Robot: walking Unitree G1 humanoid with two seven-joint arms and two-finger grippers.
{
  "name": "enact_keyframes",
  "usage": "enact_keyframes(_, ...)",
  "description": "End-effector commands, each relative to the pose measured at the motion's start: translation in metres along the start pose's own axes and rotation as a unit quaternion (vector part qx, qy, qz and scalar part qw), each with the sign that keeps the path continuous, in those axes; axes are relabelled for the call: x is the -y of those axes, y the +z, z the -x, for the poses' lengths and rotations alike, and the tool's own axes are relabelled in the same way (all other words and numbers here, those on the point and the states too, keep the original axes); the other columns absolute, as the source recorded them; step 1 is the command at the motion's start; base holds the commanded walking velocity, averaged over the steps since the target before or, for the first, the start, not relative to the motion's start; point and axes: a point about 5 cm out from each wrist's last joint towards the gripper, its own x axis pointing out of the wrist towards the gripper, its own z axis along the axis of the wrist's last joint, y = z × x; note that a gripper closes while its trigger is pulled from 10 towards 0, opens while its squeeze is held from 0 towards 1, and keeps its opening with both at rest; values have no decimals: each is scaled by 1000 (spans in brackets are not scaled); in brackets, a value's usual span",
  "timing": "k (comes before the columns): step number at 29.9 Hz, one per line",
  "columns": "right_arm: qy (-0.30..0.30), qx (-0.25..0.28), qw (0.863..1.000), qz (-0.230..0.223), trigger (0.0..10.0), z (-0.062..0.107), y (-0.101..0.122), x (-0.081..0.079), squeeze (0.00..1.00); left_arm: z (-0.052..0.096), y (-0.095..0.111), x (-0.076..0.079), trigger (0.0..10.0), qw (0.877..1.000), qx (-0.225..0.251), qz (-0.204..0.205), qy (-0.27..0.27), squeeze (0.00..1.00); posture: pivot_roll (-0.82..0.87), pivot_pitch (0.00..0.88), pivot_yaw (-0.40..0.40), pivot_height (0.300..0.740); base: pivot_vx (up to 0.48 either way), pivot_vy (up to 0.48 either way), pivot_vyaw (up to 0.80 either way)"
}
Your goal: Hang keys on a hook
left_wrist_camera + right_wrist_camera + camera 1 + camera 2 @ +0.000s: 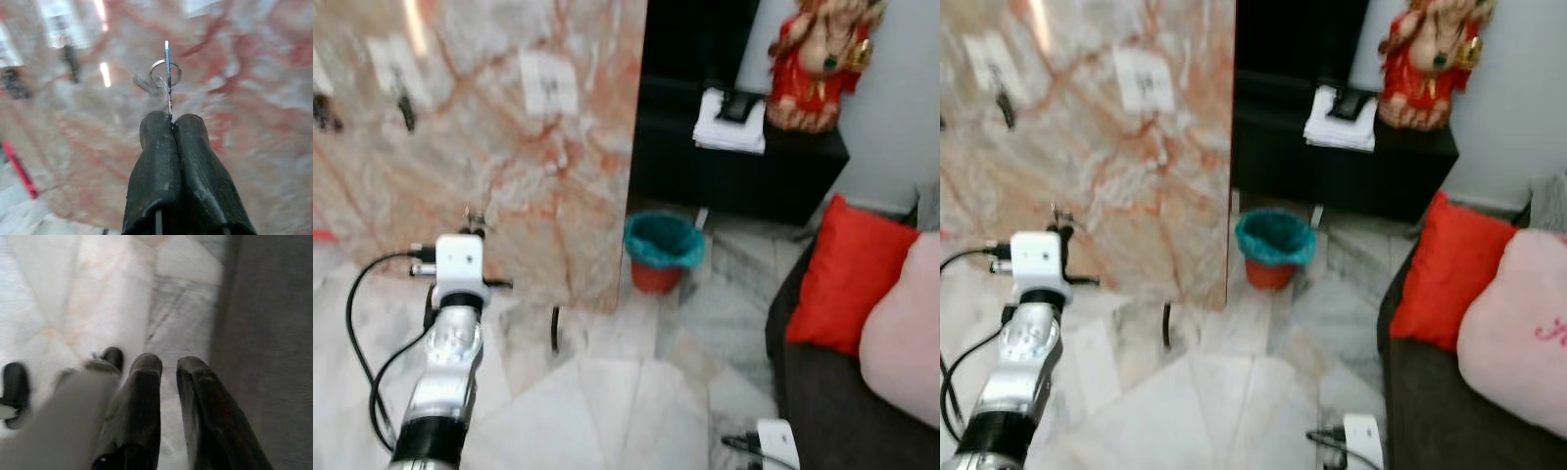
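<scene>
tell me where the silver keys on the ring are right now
The silver keys on their ring are pinched in the left gripper, held up facing the pink marble wall.

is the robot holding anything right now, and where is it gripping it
The left gripper is shut on a key, pinching the lower end of its flat metal, with the key ring free above the fingertips. The right gripper holds nothing.

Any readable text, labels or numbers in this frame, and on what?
None readable.
Pink cushion: red stitched marks at the frame edge, cut off and blurred.
White plates on the marble wall: dark marks, too blurred.
Keys in the left gripper: no legible marking.
</scene>
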Motion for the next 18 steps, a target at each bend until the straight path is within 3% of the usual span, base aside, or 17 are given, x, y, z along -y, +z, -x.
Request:
enact_keyframes(1, -7, -3, 1000, -5, 10000, 0, 0, 6, 0, -2, 6, 5, 10000, 1000, 12, 6, -9, 0, 102, 68, -88, 740, 326, 0, 0)
enact_keyframes(18, -8, -2, 1000, -4, 10000, 0, 0, 5, 0, -3, 10, 5, 10000, 1000, 19, 7, -9, 0, 103, 65, -88, 740, 327, 0, 0)
